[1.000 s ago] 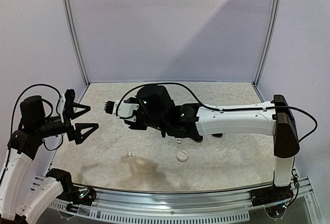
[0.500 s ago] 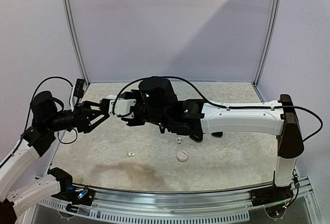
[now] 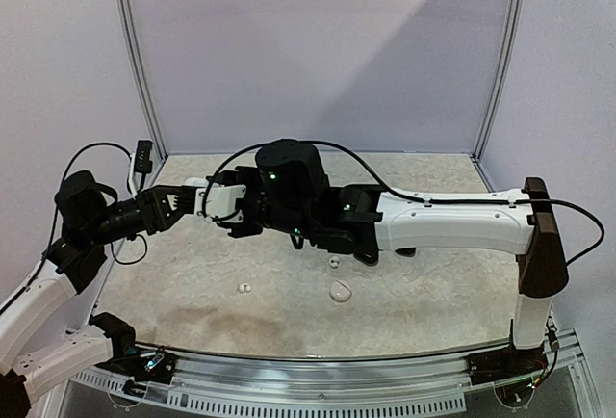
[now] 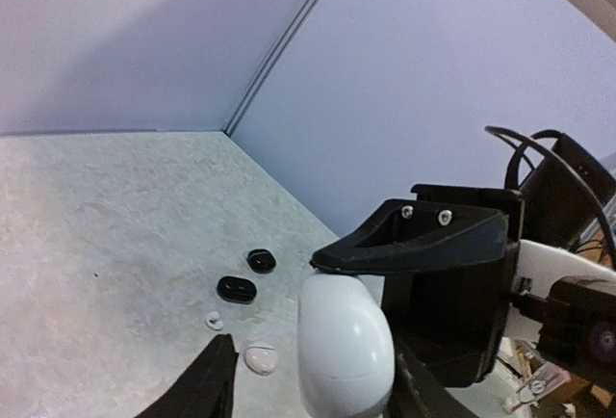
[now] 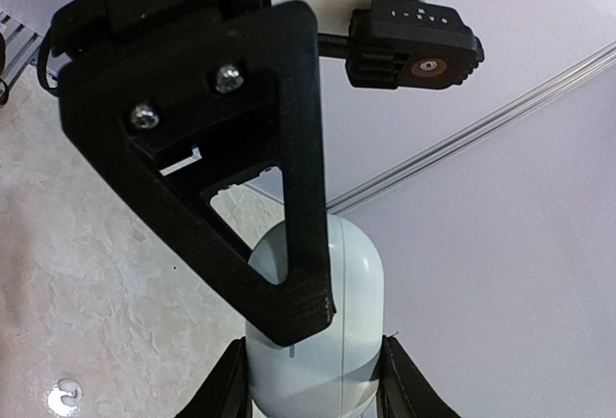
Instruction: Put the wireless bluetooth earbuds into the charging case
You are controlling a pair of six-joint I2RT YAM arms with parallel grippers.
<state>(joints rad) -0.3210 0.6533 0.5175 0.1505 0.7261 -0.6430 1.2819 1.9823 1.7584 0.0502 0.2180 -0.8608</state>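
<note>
White charging case (image 4: 342,351) held aloft over the left side of the bench (image 3: 192,274), between both arms.
Right jaws clamp it; left jaws, partly open, straddle it with a gap on one side. A white earbud (image 3: 244,288) lies on the bench toward its near edge.

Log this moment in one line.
right gripper: holding white case midair | left gripper: open around it | white earbud: on table
</note>
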